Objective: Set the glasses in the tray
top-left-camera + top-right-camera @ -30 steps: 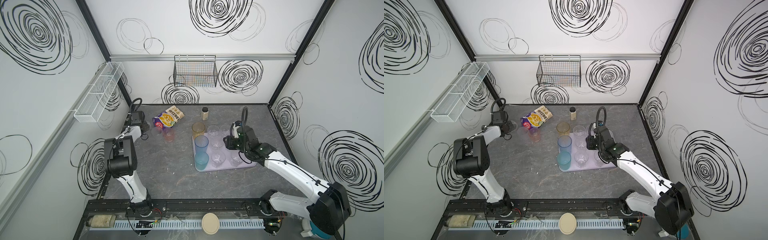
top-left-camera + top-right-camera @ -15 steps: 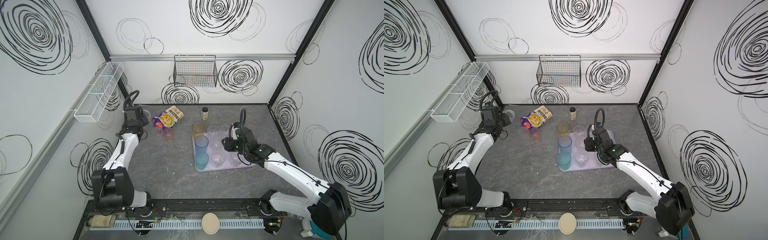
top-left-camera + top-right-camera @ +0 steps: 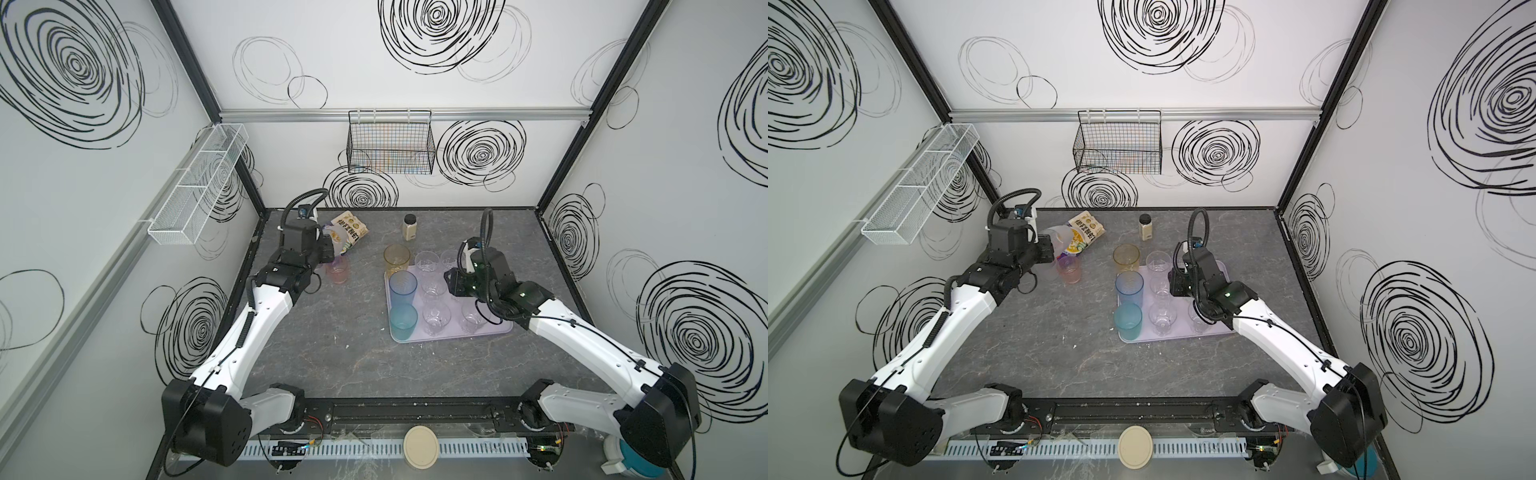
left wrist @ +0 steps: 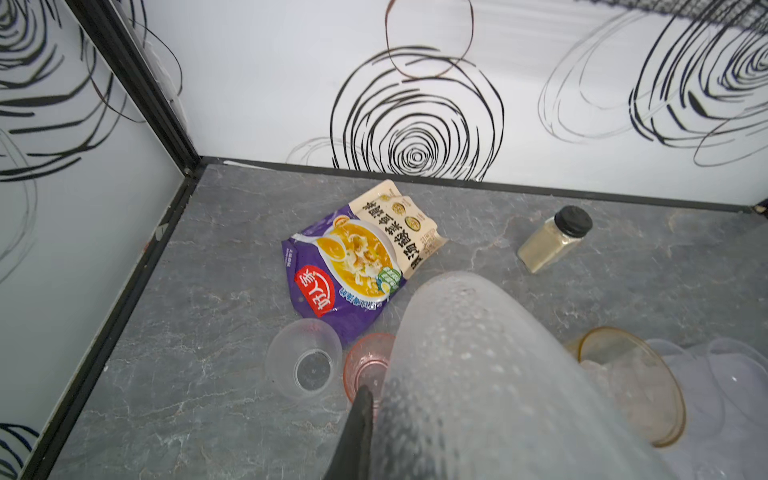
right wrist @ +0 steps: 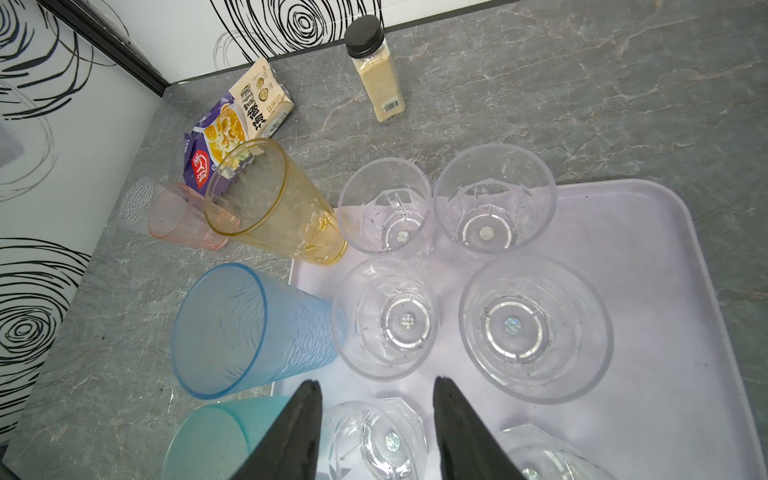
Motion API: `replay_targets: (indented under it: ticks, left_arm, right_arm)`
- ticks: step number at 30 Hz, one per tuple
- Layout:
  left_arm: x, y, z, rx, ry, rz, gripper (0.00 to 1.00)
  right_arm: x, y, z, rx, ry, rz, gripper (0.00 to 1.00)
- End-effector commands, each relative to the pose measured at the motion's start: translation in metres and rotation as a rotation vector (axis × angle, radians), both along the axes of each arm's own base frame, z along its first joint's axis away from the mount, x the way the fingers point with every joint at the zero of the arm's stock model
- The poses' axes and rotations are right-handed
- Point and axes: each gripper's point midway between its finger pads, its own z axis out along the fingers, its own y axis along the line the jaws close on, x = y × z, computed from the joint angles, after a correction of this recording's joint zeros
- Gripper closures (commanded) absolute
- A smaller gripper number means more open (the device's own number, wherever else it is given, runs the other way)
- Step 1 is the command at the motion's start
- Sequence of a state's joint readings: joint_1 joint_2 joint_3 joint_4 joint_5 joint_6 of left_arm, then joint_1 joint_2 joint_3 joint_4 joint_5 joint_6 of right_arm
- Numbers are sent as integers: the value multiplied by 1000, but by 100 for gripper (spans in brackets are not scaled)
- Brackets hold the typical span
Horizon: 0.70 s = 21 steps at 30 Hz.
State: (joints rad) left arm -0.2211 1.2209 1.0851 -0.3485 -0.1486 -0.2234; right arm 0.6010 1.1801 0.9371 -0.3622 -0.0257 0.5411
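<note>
One clear glass (image 4: pixel 303 359) plainest in left wrist view, left jaws gripping frosted glass (image 4: pixel 478 374), right jaws apart

walls (image 3: pixel 291 166): white, black scribbled spirals | tabletop (image 3: pixel 332 357): grey marbled | black wire basket (image 3: pixel 390 151), white mesh basket (image 3: pixel 199 185): wall-hung

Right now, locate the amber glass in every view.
Top view: amber glass behind blue glass.
Top view: amber glass, same spot.
Left wrist: amber glass beside frosted glass.
Right wrist: amber glass beside pink glass.
Landmark: black-capped jar.
</note>
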Motion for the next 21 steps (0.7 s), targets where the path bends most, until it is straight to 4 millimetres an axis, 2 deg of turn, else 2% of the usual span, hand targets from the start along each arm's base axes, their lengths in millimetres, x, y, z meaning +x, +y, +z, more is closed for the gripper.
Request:
replay_targets:
  ticks: [1,3,7,10,13,18,21]
  left_arm:
    - [-27,-37,-39,-34,107,-118,93]
    - [-46,-53,-61,-50,147,-156,93]
    - [-73,-62,-105,-72,262,-170,93]
    - [-81,-53,-122,-48,314,-130,93]
    - [-86,-53,-133,-25,377,-140,94]
    - [-95,-53,-151,52,466,-163,95]
    - [-95,-51,-156,76,491,-157,95]
  right_arm:
    - [-6,17,7,-18,-4,35,52]
    - [-10,36,11,-35,-17,73,52]
    - [-20,74,15,-50,-33,153,51]
    - [-33,106,9,-44,-13,231,51]
    - [-44,131,2,-58,0,291,51]
    - [-53,151,-6,-46,16,335,51]
    - [-56,153,-14,-49,31,347,51]
